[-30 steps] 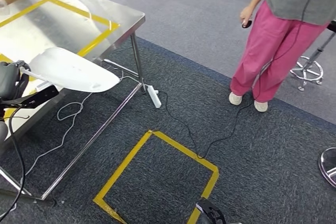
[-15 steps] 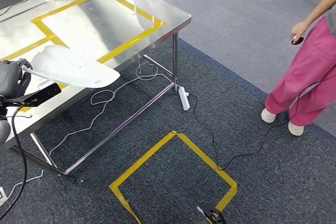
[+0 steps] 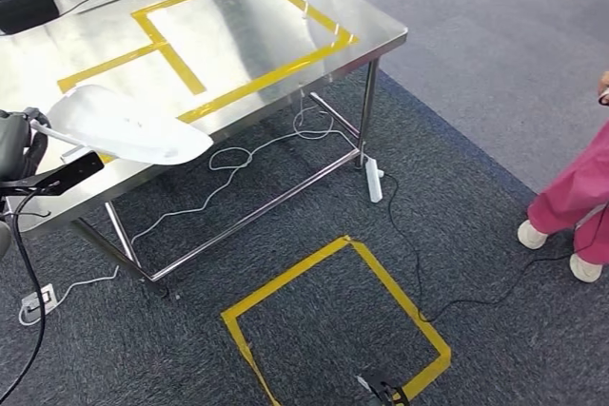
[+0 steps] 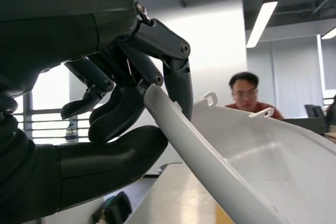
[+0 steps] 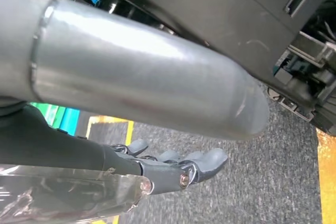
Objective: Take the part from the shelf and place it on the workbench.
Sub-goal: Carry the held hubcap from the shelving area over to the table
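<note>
Part [image 3: 129,125] is in your left hand [image 3: 18,145], fingers [image 4: 130,77] clamped on its rim, held above the near edge of the workbench [image 3: 237,35]. Right hand [image 5: 174,166] hangs over carpet, fingers extended, holding nothing.

Part [image 3: 129,125] in left robot hand [image 3: 18,145] over workbench [image 3: 237,35] edge; person [image 3: 575,202] far right.

The left hand [image 3: 15,145] is running off the head view's edge, its grip point on the white part [image 3: 126,125] hidden. The surface [image 3: 237,35] is being cropped along the left. A person [image 3: 575,206] is showing partly, cut by the frame's side.
</note>
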Tool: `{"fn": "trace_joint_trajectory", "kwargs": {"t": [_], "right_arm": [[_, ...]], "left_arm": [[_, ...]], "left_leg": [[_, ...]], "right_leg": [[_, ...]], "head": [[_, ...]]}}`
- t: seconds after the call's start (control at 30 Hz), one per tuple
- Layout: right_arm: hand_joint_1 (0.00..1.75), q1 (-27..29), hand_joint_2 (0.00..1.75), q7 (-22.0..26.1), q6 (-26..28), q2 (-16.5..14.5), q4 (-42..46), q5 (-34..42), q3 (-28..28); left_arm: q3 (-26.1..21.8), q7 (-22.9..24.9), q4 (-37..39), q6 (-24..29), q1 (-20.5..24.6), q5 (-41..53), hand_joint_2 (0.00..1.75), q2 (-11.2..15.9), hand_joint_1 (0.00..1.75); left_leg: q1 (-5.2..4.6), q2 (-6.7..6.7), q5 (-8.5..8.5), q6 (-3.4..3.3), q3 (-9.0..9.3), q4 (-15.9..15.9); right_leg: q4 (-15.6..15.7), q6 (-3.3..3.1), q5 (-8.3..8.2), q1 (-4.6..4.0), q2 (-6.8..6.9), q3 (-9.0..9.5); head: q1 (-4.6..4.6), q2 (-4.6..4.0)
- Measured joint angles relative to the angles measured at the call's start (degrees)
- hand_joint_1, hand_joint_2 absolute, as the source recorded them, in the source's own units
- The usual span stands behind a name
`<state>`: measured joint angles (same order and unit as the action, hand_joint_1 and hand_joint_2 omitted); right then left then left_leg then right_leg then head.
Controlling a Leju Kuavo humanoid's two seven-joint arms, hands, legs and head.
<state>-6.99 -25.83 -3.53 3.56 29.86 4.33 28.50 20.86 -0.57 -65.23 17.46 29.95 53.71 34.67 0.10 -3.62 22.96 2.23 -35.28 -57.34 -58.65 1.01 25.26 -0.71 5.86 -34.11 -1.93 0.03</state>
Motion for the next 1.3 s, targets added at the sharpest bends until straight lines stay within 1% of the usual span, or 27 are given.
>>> {"fn": "trace_joint_trajectory", "kwargs": {"t": [0.07,0.1,0.13,0.2,0.27,0.3,0.33,0.37,0.43,0.5,0.57,0.6,0.67,0.7,0.73,0.77,0.8,0.83,0.87,0.93,1.0,1.07,1.13,1.17,1.23,1.27,1.3], "right_arm": [[0.0,-0.02,0.0,-0.01,-0.04,0.0,0.07,-0.13,-0.02],[0.0,-0.03,0.0,-0.01,-0.07,0.0,0.11,-0.17,-0.02],[0.0,-0.02,0.0,-0.01,-0.09,0.0,0.16,-0.2,-0.03],[0.0,0.09,0.0,-0.01,-0.1,0.0,0.2,-0.26,-0.04],[0.0,0.3,0.0,-0.01,-0.16,0.0,0.2,-0.3,-0.03],[0.0,0.39,0.0,-0.01,-0.2,0.0,0.2,-0.31,-0.03],[0.0,0.45,0.0,-0.01,-0.23,0.0,0.2,-0.32,-0.02],[0.0,0.47,0.0,-0.01,-0.24,0.0,0.2,-0.34,-0.02],[0.0,0.45,0.0,-0.01,-0.22,0.0,0.2,-0.4,-0.03],[0.0,0.47,0.0,0.03,-0.22,0.0,0.22,-0.48,-0.03],[0.0,0.46,0.0,-0.44,-0.22,-0.02,0.27,-0.54,-0.04],[0.0,0.39,0.0,-0.96,-0.22,-0.04,0.31,-0.56,-0.05],[0.0,0.31,0.0,-1.81,-0.21,-0.12,0.37,-0.6,-0.08],[0.0,0.34,0.0,-2.0,-0.19,-0.14,0.39,-0.61,-0.09],[0.0,0.47,0.0,-2.01,-0.13,-0.15,0.39,-0.62,-0.1],[0.0,0.62,0.0,-2.02,-0.05,-0.15,0.39,-0.62,-0.11],[0.0,0.76,0.0,-2.02,0.04,-0.15,0.39,-0.61,-0.11],[0.0,0.87,0.0,-2.03,0.11,-0.15,0.4,-0.61,-0.12],[0.0,0.93,0.0,-2.03,0.16,-0.15,0.41,-0.6,-0.13],[0.0,0.86,0.0,-2.03,0.25,-0.16,0.47,-0.48,-0.16],[0.0,0.73,0.0,-2.02,0.37,-0.16,0.56,-0.34,-0.21],[0.0,0.7,0.0,-2.02,0.52,-0.17,0.65,-0.31,-0.23],[0.0,0.78,0.0,-2.02,0.69,-0.17,0.84,-0.31,-0.23],[0.0,0.87,0.0,-2.02,0.8,-0.17,0.94,-0.29,-0.23],[0.0,1.17,0.0,-2.02,1.03,-0.17,1.02,-0.24,-0.22],[0.0,1.38,0.0,-2.02,1.14,-0.17,1.03,-0.21,-0.22],[0.0,1.59,0.0,-2.02,1.2,-0.17,1.05,-0.18,-0.21]], "left_arm": [[0.0,0.21,-0.13,-0.1,-0.1,0.12,1.75,0.15,1.75],[-0.02,0.26,-0.18,-0.13,-0.17,0.15,1.75,0.27,1.75],[-0.02,0.29,-0.23,-0.15,-0.18,0.17,1.75,0.32,1.75],[0.02,0.38,-0.36,-0.19,-0.08,0.22,1.75,0.23,1.75],[0.16,0.48,-0.4,-0.28,-0.2,0.28,1.75,0.05,1.75],[0.21,0.55,-0.4,-0.35,-0.3,0.31,1.75,0.0,1.75],[0.25,0.66,-0.4,-0.41,-0.38,0.32,1.75,-0.02,1.75],[0.26,0.78,-0.42,-0.46,-0.42,0.33,1.75,-0.02,1.75],[0.24,1.03,-0.53,-0.51,-0.36,0.35,1.75,0.02,1.75],[0.22,1.14,-0.69,-0.57,-0.26,0.39,1.75,0.1,1.75],[0.19,1.19,-0.75,-0.62,-0.38,0.41,1.75,0.38,1.75],[0.17,1.2,-0.75,-0.64,-0.52,0.41,1.75,0.57,1.75],[0.14,1.23,-0.77,-0.67,-0.48,0.44,1.75,0.84,1.75],[0.14,1.25,-0.79,-0.68,-0.44,0.46,1.75,0.82,1.75],[0.15,1.26,-0.81,-0.7,-0.45,0.47,1.75,0.77,1.75],[0.16,1.27,-0.82,-0.7,-0.61,0.48,1.75,0.7,1.75],[0.17,1.28,-0.83,-0.72,-0.83,0.48,1.75,0.67,1.75],[0.17,1.28,-0.84,-0.73,-1.01,0.48,1.75,0.68,1.75],[0.15,1.29,-0.89,-0.73,-1.11,0.48,1.75,0.72,1.75],[0.07,1.31,-1.1,-0.73,-1.07,0.48,1.75,0.92,1.75],[-0.03,1.32,-1.33,-0.73,-1.04,0.48,1.75,1.18,1.75],[-0.07,1.34,-1.45,-0.73,-1.31,0.49,1.75,1.48,1.75],[-0.09,1.4,-1.67,-0.72,-1.66,0.56,1.75,1.9,1.75],[-0.11,1.44,-1.86,-0.72,-1.73,0.6,1.75,2.04,1.75],[-0.12,1.53,-2.2,-0.71,-1.87,0.69,1.75,2.11,1.75],[-0.1,1.5,-2.32,-0.67,-2.04,0.73,1.75,2.09,1.75],[-0.09,1.31,-2.4,-0.54,-2.23,0.74,1.75,2.07,1.75]], "left_leg": [[0.02,1.06,-0.12,-0.84,-0.28,0.25],[0.16,1.71,-0.24,-1.13,-0.35,0.33],[0.35,2.31,-0.4,-1.44,-0.39,0.4],[0.63,3.51,-0.58,-1.85,-0.46,0.46],[0.69,4.93,-0.7,-2.07,-0.59,0.46],[0.69,5.7,-0.78,-2.08,-0.64,0.45],[0.71,6.49,-0.87,-2.04,-0.68,0.44],[0.77,7.31,-0.97,-1.93,-0.7,0.43],[0.83,8.84,-1.2,-1.5,-0.89,0.28],[0.93,10.28,-1.64,-0.84,-1.45,0.21],[1.2,11.68,-2.24,-0.05,-1.95,0.47],[1.19,11.33,-2.18,0.3,-2.18,0.41],[0.98,8.41,-0.13,0.75,-3.67,-2.53],[0.85,6.37,1.78,0.87,-5.12,-5.79],[0.82,5.14,3.77,0.95,-6.85,-9.78],[0.83,4.58,5.22,1.01,-8.38,-13.37],[0.84,4.35,5.75,1.01,-9.14,-15.47],[0.84,4.25,5.25,0.98,-8.84,-15.44],[0.83,4.17,3.88,0.89,-7.38,-13.16],[0.67,3.38,0.9,0.6,-2.73,-5.45],[0.4,2.69,-0.1,0.14,-0.01,-0.52],[0.26,2.82,-0.07,-0.48,0.13,0.33],[0.51,2.99,-0.26,-1.13,0.16,0.59],[0.69,3.04,-0.37,-1.45,0.2,0.72],[0.81,3.2,-0.43,-1.86,0.16,0.76],[0.79,3.35,-0.44,-1.95,0.13,0.75],[0.78,3.52,-0.43,-1.97,0.11,0.74]], "right_leg": [[-0.05,0.45,0.16,-0.16,1.14,-0.05],[-0.45,0.76,0.6,-0.07,0.65,-0.22],[-1.71,1.09,1.53,0.07,-0.58,-0.74],[-7.67,1.66,4.75,0.35,-4.0,-3.3],[-14.74,1.83,7.53,0.41,-5.39,-6.53],[-16.19,1.82,7.64,0.42,-5.58,-7.26],[-15.45,1.74,6.73,0.44,-5.75,-6.92],[-12.57,1.63,4.96,0.52,-6.19,-5.47],[-4.74,1.5,1.89,1.01,-8.93,-1.45],[-0.78,1.41,1.1,1.36,-11.01,0.69],[-0.62,0.99,1.03,1.31,-10.19,0.8],[-0.53,0.63,0.84,1.32,-9.49,0.77],[-0.24,-0.11,0.45,1.35,-8.01,0.73],[-0.19,-0.34,0.36,1.23,-7.24,0.66],[-0.17,-0.48,0.32,1.13,-6.44,0.57],[-0.17,-0.53,0.32,1.07,-5.59,0.48],[-0.17,-0.55,0.32,1.03,-4.75,0.41],[-0.17,-0.55,0.32,1.02,-3.98,0.37],[-0.18,-0.52,0.34,1.01,-3.37,0.37],[-0.23,-0.28,0.43,0.86,-2.38,0.33],[-0.3,0.22,0.41,0.58,-1.64,0.14],[-0.15,0.79,0.23,0.44,-1.16,0.12],[-0.71,1.4,0.77,0.48,-1.89,-0.23],[-2.4,1.7,1.87,0.53,-2.85,-1.04],[-9.35,2.13,5.39,0.64,-4.9,-4.26],[-13.29,2.24,6.95,0.67,-5.38,-6.1],[-15.93,2.3,7.65,0.68,-5.57,-7.38]], "head": [[0.05,0.0],[0.07,-0.01],[0.14,-0.01],[0.29,-0.01],[0.31,-0.01],[0.3,-0.01],[0.27,-0.01],[0.28,-0.01],[0.27,-0.01],[0.25,-0.01],[0.24,-0.01],[0.22,-0.01],[-0.18,-0.01],[-0.4,-0.01],[-0.56,-0.01],[-0.57,-0.01],[-0.61,-0.01],[-0.61,-0.01],[-0.62,-0.01],[-0.64,-0.01],[-0.6,-0.01],[-0.54,-0.01],[-0.47,-0.01],[-0.35,-0.01],[-0.08,-0.01],[-0.02,-0.01],[-0.01,-0.01]]}}
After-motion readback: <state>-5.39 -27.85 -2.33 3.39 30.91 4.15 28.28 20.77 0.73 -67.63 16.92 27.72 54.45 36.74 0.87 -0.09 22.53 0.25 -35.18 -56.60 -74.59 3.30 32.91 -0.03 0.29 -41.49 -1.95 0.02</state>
